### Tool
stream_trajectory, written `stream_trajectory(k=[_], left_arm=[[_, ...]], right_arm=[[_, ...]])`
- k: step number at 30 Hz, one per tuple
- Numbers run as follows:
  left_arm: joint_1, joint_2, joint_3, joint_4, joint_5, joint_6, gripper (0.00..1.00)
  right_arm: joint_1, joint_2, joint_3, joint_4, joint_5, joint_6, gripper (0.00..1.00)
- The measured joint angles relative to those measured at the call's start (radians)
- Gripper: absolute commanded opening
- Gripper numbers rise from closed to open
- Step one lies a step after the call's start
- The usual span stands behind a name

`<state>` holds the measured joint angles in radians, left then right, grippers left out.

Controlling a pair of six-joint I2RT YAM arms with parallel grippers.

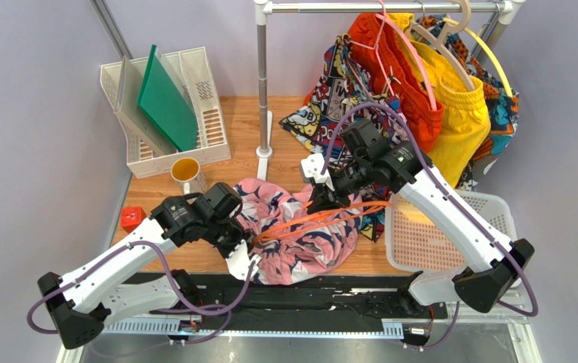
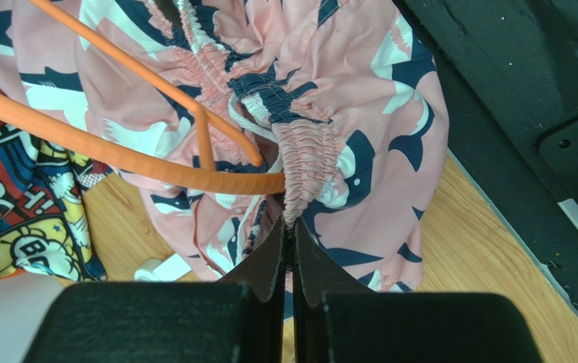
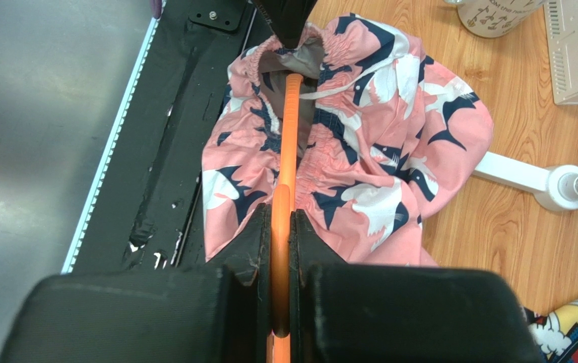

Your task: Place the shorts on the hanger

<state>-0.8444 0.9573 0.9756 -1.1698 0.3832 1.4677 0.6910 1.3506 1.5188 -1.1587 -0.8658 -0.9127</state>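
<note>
Shorts (image 1: 299,231) lie bunched on the surface (image 1: 242,113), at the near edge between the arms. Left gripper (image 2: 290,227) is pinched tight on the elastic waistband (image 2: 303,159), lifting the opening. Right gripper (image 3: 280,219) is clamped on the hanger (image 3: 290,128), whose end sits at the waistband's mouth. My judgement: hold the band taut and raised, then feed the hanger arm in level so it doesn't snag the gathers.

hanger (image 3: 287,136) far end hidden inside shorts (image 3: 398,166) waistband; left wrist view cuts hanger off at left edge.
</note>
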Motion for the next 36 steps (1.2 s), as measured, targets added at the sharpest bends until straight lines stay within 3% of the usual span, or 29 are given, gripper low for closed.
stream_trajectory(k=[11,23,24,25,27,28,31,36], left_arm=[[-0.005,0.077,0.121,0.008,0.027,-0.121,0.00],[-0.049,0.188,0.252,0.052,0.032,-0.324,0.01],[-0.063,0.195,0.265,0.053,0.029,-0.342,0.07],[-0.077,0.200,0.275,0.055,0.028,-0.358,0.22],[-0.098,0.209,0.294,0.047,0.027,-0.391,0.40],[-0.100,0.216,0.307,0.042,0.028,-0.417,0.62],[-0.054,0.222,0.333,0.015,0.082,-0.487,0.72],[0.142,0.182,0.314,-0.013,0.158,-0.573,0.72]], right_arm=[[0.024,0.016,-0.081,0.174,-0.010,0.095,0.00],[0.026,0.023,-0.193,0.423,-0.005,0.410,0.00],[0.026,0.026,-0.195,0.444,-0.005,0.438,0.00],[0.026,0.027,-0.196,0.463,-0.006,0.459,0.00],[0.026,0.029,-0.198,0.484,-0.008,0.486,0.00],[0.026,0.028,-0.200,0.492,-0.010,0.498,0.00],[0.021,0.020,-0.224,0.527,-0.016,0.519,0.00],[0.019,-0.016,-0.279,0.538,-0.027,0.528,0.00]])
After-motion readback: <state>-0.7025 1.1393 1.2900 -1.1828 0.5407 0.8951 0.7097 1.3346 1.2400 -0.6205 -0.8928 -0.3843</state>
